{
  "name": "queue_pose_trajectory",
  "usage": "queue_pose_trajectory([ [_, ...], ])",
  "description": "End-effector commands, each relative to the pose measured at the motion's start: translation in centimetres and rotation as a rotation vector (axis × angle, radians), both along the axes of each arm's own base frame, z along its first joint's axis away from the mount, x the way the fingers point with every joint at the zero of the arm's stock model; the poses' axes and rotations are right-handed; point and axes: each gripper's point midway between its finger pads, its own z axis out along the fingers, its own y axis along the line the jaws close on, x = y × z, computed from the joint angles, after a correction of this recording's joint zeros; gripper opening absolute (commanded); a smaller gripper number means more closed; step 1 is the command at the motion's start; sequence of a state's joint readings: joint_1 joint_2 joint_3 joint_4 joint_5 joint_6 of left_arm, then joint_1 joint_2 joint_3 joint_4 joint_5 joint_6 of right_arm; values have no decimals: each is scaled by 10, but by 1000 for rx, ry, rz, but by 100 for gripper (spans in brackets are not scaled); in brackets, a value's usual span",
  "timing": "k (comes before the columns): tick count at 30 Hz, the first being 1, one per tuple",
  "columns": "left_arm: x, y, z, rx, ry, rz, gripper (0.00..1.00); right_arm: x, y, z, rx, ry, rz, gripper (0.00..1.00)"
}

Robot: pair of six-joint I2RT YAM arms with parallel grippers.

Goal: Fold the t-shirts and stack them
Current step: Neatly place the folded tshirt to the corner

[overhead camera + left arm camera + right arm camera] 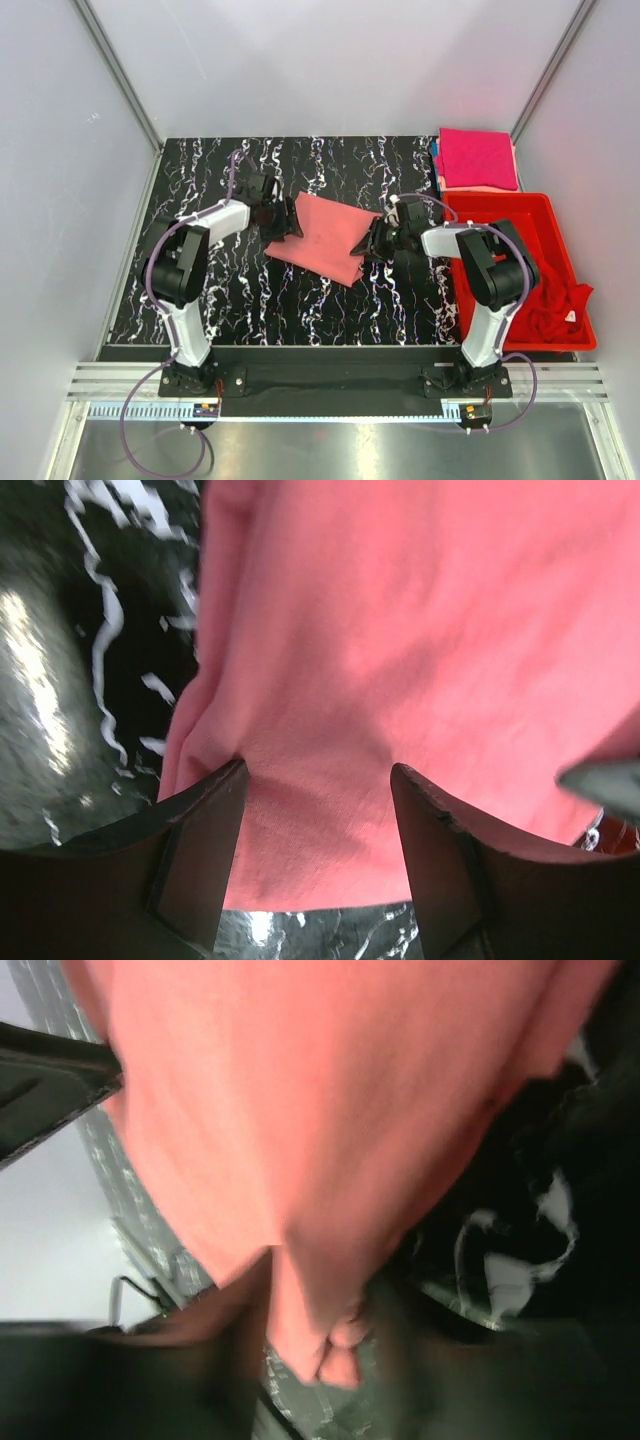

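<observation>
Left gripper (318, 777) is spread open over the left edge of the salmon t-shirt (325, 240), which lies crooked mid-surface (250, 295), while the right gripper (320, 1295) looks part open, opening around a bunched bit of its right edge (blurry view tbh). Further right, a magenta t-shirt (477, 158) sits folded at the back and a red t-shirt (550, 305) lies crumpled in the bin (500, 203). It's light, floppy cotton that'll sag, so I'd grab corners, both ends together.

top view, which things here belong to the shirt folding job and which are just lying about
Job: salmon t-shirt, mid-table; magenta t-shirt, folded, back right; red t-shirt, in the bin.
Lying about: red bin.
</observation>
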State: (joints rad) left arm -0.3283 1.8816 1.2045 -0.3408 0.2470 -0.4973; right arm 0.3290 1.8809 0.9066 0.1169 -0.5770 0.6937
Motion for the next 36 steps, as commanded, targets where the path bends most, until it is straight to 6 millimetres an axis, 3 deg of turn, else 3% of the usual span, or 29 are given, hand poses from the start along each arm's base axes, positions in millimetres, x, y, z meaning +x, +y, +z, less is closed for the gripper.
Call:
queue_pose_trajectory([
  [1, 21, 16, 4, 95, -45, 2, 67, 6, -7, 27, -18, -58, -68, 56],
  [2, 23, 19, 8, 100, -49, 3, 67, 6, -10, 31, -37, -69, -78, 72],
  [3, 27, 22, 14, 102, -58, 11, 67, 7, -14, 37, -64, -89, -82, 75],
  [4, 32, 23, 29, 101, -82, 11, 67, 0, -23, 44, -108, -66, -94, 77],
  [6, 37, 25, 46, 104, -112, 11, 67, 13, -33, 59, -179, -110, -109, 79],
  [7, 39, 25, 58, 101, -127, 4, 68, 7, -41, 55, -226, -68, -114, 79],
  [8, 39, 22, 72, 84, -157, -1, 68, 18, -47, 62, -262, -94, -140, 80],
  [12, 28, 0, 95, -51, -191, -62, 68, 40, -56, 57, -266, -102, -183, 83],
  [16, 12, 2, 68, -86, -110, -48, 69, 64, -70, 47, -272, -112, -198, 85],
  [18, 5, 7, 46, -67, -57, -38, 68, 74, -71, 42, -259, -113, -182, 89],
  [22, 0, 17, 15, -44, 13, -9, 68, 86, -58, 41, -190, -124, -135, 89],
  [26, 1, 19, 0, -36, 34, 0, 68, 100, -53, 28, -179, -109, -135, 92],
  [27, 3, 19, -2, -36, 31, 2, 68, 101, -52, 18, -178, -88, -126, 92],
  [30, 4, 19, -8, -33, 37, 1, 68, 96, -45, 12, -146, -64, -83, 95],
  [36, 3, 19, -13, -31, 42, -4, 68, 72, -42, 9, -122, -22, -35, 95],
])
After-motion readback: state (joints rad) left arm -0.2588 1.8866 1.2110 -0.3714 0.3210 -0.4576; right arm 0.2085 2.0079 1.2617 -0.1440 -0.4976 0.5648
